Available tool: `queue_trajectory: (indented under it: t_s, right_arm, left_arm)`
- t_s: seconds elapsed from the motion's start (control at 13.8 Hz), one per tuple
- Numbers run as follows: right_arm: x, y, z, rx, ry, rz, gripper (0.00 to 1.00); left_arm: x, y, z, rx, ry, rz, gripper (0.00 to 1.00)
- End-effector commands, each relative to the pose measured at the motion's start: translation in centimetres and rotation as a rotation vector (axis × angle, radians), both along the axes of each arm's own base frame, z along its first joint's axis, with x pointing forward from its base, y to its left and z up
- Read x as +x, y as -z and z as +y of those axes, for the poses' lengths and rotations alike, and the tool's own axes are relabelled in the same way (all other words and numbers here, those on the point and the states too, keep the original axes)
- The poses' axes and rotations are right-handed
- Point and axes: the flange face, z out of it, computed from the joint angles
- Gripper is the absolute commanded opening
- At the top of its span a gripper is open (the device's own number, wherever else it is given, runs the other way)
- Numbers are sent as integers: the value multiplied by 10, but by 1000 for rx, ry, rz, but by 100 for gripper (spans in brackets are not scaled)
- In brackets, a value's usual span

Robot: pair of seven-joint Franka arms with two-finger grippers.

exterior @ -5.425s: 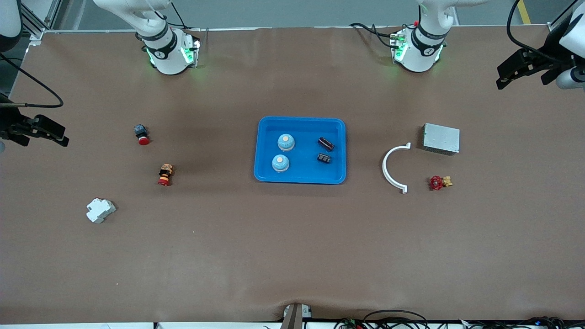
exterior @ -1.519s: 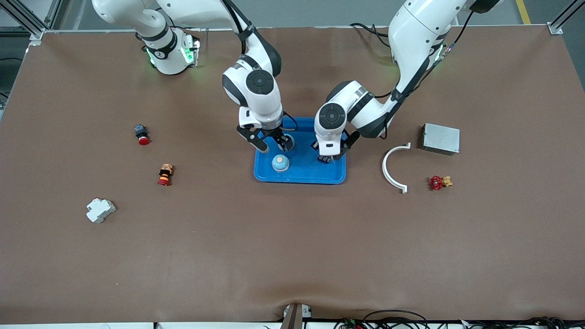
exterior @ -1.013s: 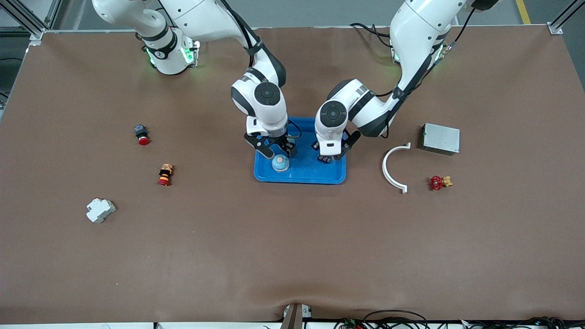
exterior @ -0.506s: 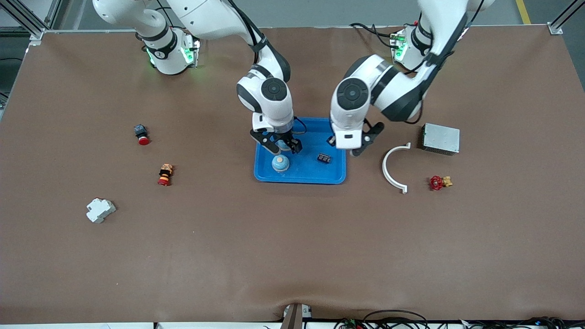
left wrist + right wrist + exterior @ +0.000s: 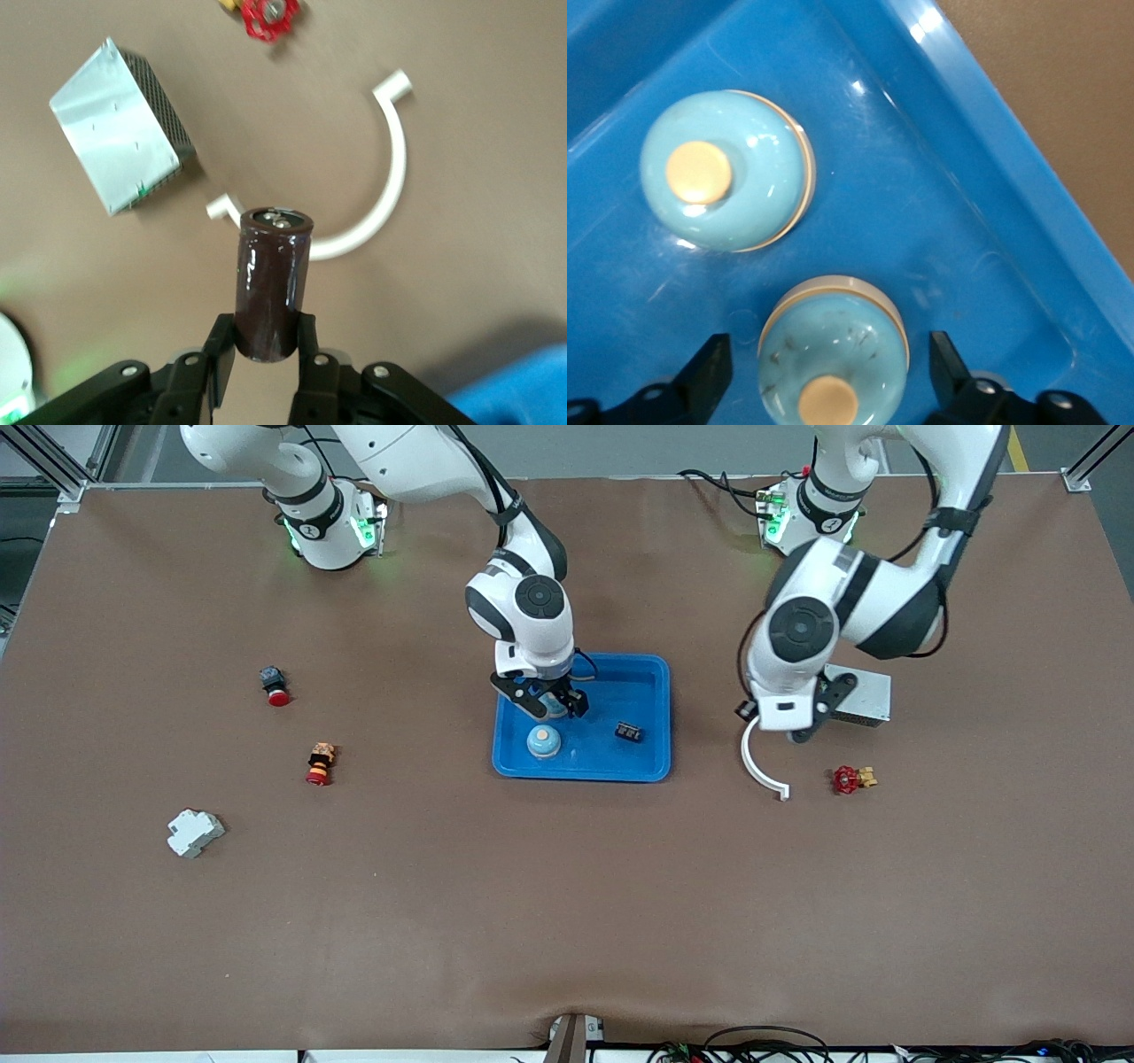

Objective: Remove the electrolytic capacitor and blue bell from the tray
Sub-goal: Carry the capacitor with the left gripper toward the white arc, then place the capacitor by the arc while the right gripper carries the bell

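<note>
A blue tray (image 5: 580,774) holds two light-blue bells and a small black capacitor (image 5: 628,732). My right gripper (image 5: 543,701) is open inside the tray, its fingers on either side of the bell farther from the front camera (image 5: 833,345). In the right wrist view the gripper (image 5: 831,376) straddles that bell without touching it. The nearer bell (image 5: 544,741) stands free beside it (image 5: 726,173). My left gripper (image 5: 785,723) is shut on a dark brown cylindrical capacitor (image 5: 273,282). The left wrist view shows the gripper (image 5: 266,350) holding it over the table, above a white curved piece (image 5: 390,177).
The white curved piece (image 5: 760,766), a metal box (image 5: 861,694) and a red valve (image 5: 848,779) lie toward the left arm's end. Two red push buttons (image 5: 275,687) (image 5: 319,764) and a white breaker (image 5: 194,833) lie toward the right arm's end.
My left gripper has lifted the brown capacitor out of the tray and carried it toward the left arm's end, over the white curved piece. My right gripper has settled around the farther bell.
</note>
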Motion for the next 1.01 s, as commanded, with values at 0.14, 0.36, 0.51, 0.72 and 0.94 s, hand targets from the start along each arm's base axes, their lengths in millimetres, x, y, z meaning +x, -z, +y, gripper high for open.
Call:
queue_trajectory:
  t_s: [0.14,0.36,0.51,0.72,0.94]
  right_arm:
    - [2,2,4,-11,5,-15,0]
    - [12,-15,7,9,12,-22,0]
    - [24,-39,6,-5,13,-12,0]
    - [55,-88,-8,-57,-36,42,0]
    - [96,-148,-67,-67,-136,75,0]
  left_arm:
    - [2,48,52,-2,-11,-45,0]
    - [22,75,77,-59,-40,-106,0]
    - [25,92,84,-61,-13,-129,0]
    - [26,109,91,-83,-37,-122,0]
    - [26,113,90,-84,-46,-118,50]
